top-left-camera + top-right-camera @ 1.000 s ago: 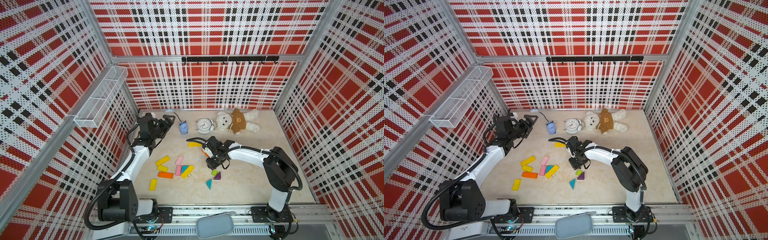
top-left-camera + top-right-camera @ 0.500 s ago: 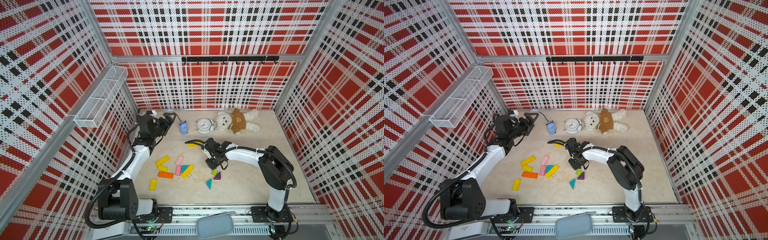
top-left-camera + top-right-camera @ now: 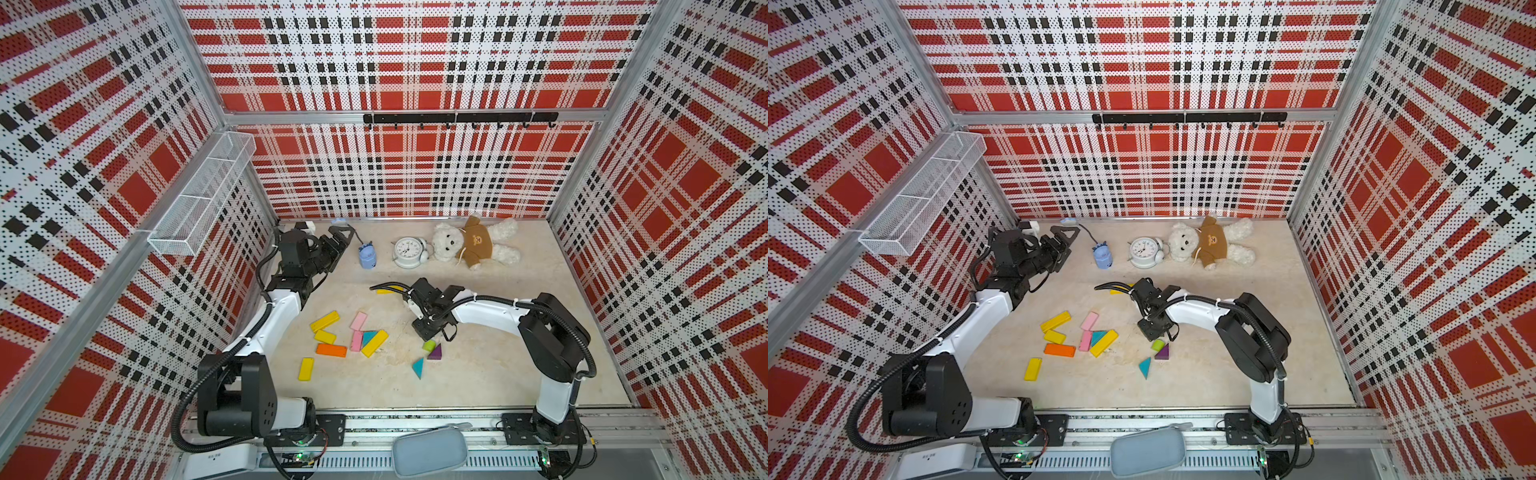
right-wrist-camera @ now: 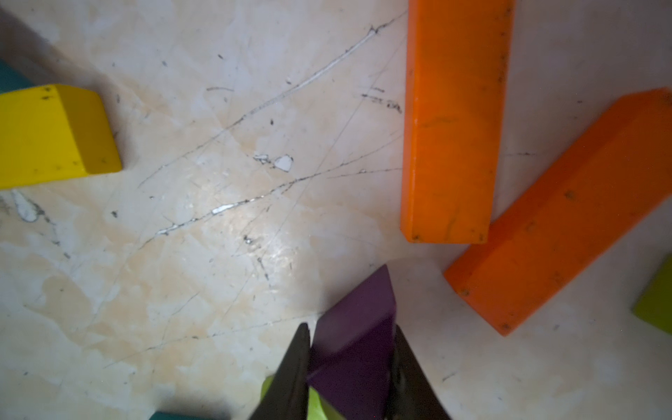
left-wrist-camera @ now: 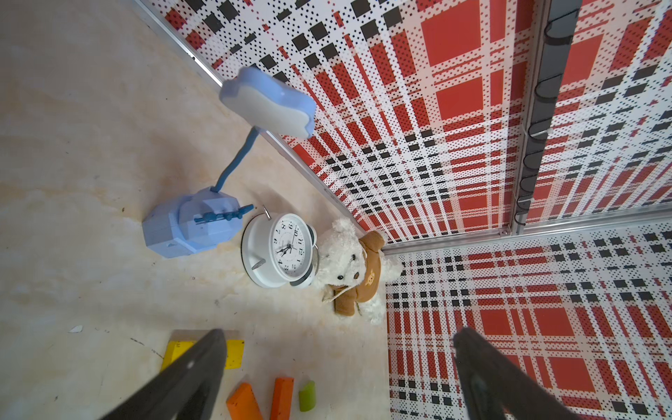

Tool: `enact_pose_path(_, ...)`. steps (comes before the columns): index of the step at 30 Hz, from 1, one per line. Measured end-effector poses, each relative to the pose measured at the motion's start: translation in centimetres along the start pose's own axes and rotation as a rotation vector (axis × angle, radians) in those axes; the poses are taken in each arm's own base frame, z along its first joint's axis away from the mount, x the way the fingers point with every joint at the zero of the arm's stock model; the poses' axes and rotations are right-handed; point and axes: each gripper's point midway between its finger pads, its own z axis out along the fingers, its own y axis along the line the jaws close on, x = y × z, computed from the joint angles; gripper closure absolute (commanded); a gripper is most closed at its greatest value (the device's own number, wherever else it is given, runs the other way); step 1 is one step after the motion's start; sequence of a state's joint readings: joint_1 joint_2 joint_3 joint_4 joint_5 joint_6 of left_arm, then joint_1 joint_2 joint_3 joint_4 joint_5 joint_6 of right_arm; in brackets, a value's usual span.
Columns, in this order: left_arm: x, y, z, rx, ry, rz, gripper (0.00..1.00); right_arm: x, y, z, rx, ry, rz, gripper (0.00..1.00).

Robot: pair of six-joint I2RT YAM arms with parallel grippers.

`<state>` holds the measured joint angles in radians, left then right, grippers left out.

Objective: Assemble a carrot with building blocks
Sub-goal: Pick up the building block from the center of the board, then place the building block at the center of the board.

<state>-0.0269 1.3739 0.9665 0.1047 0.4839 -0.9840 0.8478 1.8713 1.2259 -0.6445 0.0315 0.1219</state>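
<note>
My right gripper [image 4: 351, 327] is shut on a purple triangle [image 4: 358, 349] that rests on the table, with a lime-green stub [image 4: 316, 407] touching it. In both top views that gripper [image 3: 432, 338] [image 3: 1158, 337] reaches down over the purple triangle [image 3: 436, 354] and the lime stub [image 3: 429, 345]. Two orange bars [image 4: 454, 120] [image 4: 560, 218] lie just beyond it, hidden under the arm in both top views. A teal triangle [image 3: 418, 368] lies in front. My left gripper [image 3: 343, 239] [image 5: 340, 332] hangs open and empty at the back left.
Yellow bars [image 3: 325, 321], pink bars [image 3: 358, 321] and an orange bar [image 3: 331, 350] are scattered left of centre. A blue desk lamp [image 3: 367, 257], a white alarm clock [image 3: 409, 251] and a teddy bear [image 3: 473, 245] stand along the back wall. A wire basket [image 3: 199, 199] hangs on the left wall.
The right gripper's jaws have closed onto the purple triangle, after shifting slightly forward and left. The left arm has moved only slightly.
</note>
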Motion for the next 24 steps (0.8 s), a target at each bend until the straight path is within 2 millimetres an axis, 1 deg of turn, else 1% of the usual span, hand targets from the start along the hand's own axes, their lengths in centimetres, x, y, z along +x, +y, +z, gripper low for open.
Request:
enact_pose_path(7, 0.0, 0.0, 0.0, 0.0, 0.0, 0.0, 0.0, 0.2, -0.7, -0.3, 0.037, -0.006, -0.006, 0.79)
enact_pose_path(13, 0.0, 0.0, 0.0, 0.0, 0.0, 0.0, 0.01, -0.5, -1.6, -1.5, 0.063, -0.042, -0.003, 0.79)
enact_pose_path(16, 0.0, 0.0, 0.0, 0.001, 0.001, 0.001, 0.0, -0.8, -2.5, -2.1, 0.073, -0.058, 0.009, 0.79)
enact_pose_path(20, 0.2, -0.1, 0.1, 0.003, 0.005, 0.002, 0.0, -1.0, -4.6, -2.9, 0.096, -0.071, 0.044, 0.78)
enact_pose_path(24, 0.6, -0.4, 0.2, 0.011, 0.017, 0.005, 0.0, -0.8, -8.4, -4.1, 0.126, -0.092, 0.096, 0.76)
